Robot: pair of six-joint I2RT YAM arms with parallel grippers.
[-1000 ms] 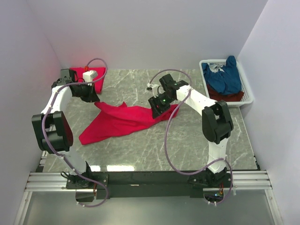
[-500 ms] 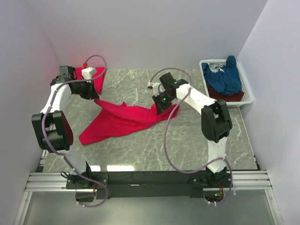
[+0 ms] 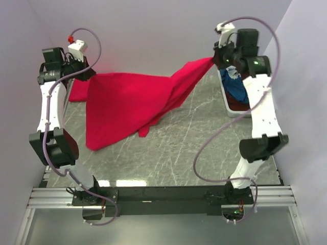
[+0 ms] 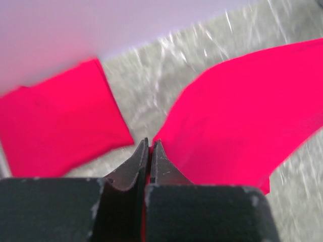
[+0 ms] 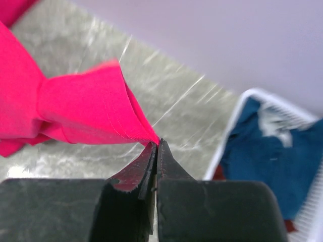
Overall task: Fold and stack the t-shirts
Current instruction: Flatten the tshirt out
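Observation:
A bright red t-shirt [image 3: 133, 99] hangs stretched in the air between both grippers, its lower edge drooping toward the table. At the far left my left gripper [image 3: 88, 76] is raised and shut on one corner of the shirt [image 4: 237, 116]. My right gripper [image 3: 214, 60] is raised at the far right, shut on the opposite corner [image 5: 86, 108]. A folded red t-shirt [image 4: 55, 118] lies flat at the back left corner, mostly hidden behind the hanging cloth in the top view. A navy blue t-shirt [image 3: 240, 87] lies in the basket.
A white basket [image 5: 229, 133] stands at the back right under the right arm, with a bit of darker red cloth [image 5: 218, 174] beneath the blue one. Marble tabletop [image 3: 204, 148] spreads out below. Walls close in at the back and both sides.
Both arms have lifted high and moved apart, raising the red t-shirt off the table and spreading it. The right gripper closed on the shirt's corner before lifting.

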